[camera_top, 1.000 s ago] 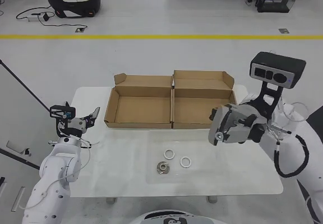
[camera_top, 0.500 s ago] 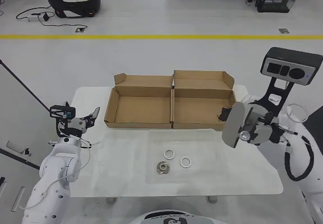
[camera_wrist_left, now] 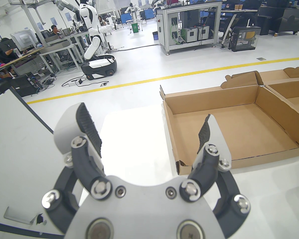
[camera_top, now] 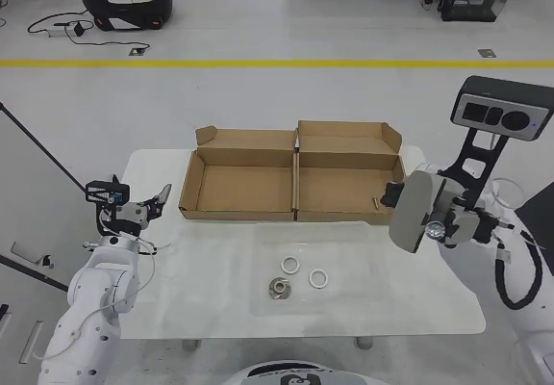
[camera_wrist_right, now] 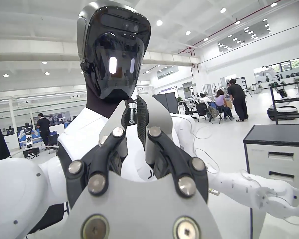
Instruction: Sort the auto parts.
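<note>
Your right gripper (camera_wrist_right: 132,104) is clamping a small threaded bolt (camera_wrist_right: 131,115) in its jaws, long axis along the fingers, and hovering mid-right of the frame at the right box's (camera_top: 339,191) edge. Your left gripper (camera_wrist_left: 147,125) is sitting far left, jaws spread. Two white rings (camera_top: 290,264) are lying on the counter (camera_top: 402,289) at lower centre, nearer the right arm.

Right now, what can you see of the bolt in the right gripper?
The bolt is short, silvery metal, with a threaded shank and shiny end. It is clamped between the right gripper's black ribbed pads, touching nothing else, held in the air to the right of the right cardboard box.
</note>
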